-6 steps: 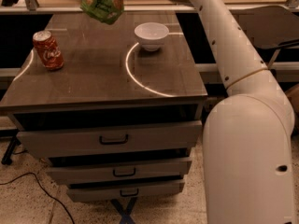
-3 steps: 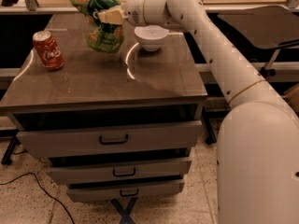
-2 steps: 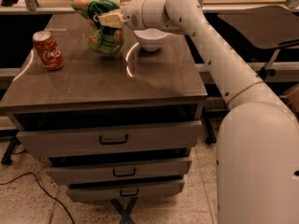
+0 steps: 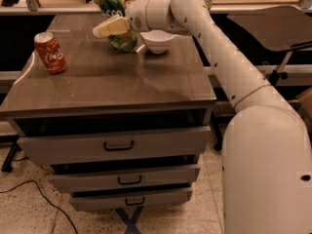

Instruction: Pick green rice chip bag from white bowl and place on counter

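The gripper [image 4: 108, 14] has let go of the bag [image 4: 124, 41], its tan fingers [image 4: 111, 27] open. Since a moment ago it has shifted the bag a little to the right, so it is now just left of the bowl [image 4: 157, 41], its bottom down at the counter [image 4: 112, 84]. The can [image 4: 50, 52] has not moved.

Bowl [image 4: 157, 41] on counter [image 4: 112, 82], rear. Chip bag [image 4: 124, 40] just left of bowl, released from gripper [image 4: 108, 14]. Soda can [image 4: 50, 52] well left of bowl.
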You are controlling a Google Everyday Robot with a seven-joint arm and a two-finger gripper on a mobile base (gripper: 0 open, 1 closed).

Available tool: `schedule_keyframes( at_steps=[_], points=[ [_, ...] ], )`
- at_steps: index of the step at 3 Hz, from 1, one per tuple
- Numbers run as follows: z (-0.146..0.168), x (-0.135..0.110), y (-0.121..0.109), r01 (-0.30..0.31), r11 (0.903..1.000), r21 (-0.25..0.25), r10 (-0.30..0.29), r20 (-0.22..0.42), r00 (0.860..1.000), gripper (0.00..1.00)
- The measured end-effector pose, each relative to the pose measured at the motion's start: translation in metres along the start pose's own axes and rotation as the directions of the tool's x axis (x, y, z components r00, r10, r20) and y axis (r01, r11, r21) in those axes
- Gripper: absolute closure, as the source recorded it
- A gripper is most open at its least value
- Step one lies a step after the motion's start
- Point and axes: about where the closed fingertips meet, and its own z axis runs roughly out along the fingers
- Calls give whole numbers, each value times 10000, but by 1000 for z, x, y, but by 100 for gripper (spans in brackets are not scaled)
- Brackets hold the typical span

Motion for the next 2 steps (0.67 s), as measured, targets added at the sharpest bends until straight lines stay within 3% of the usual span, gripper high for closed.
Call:
schedule_keyframes(
  at_steps=[1, 2],
  points=[
    [-4, -1, -1, 2, 10000, 53, -2, -8, 10000, 0],
    [-16, -17, -11, 174, 9996, 219, -178, 188, 9997, 0]
  ],
)
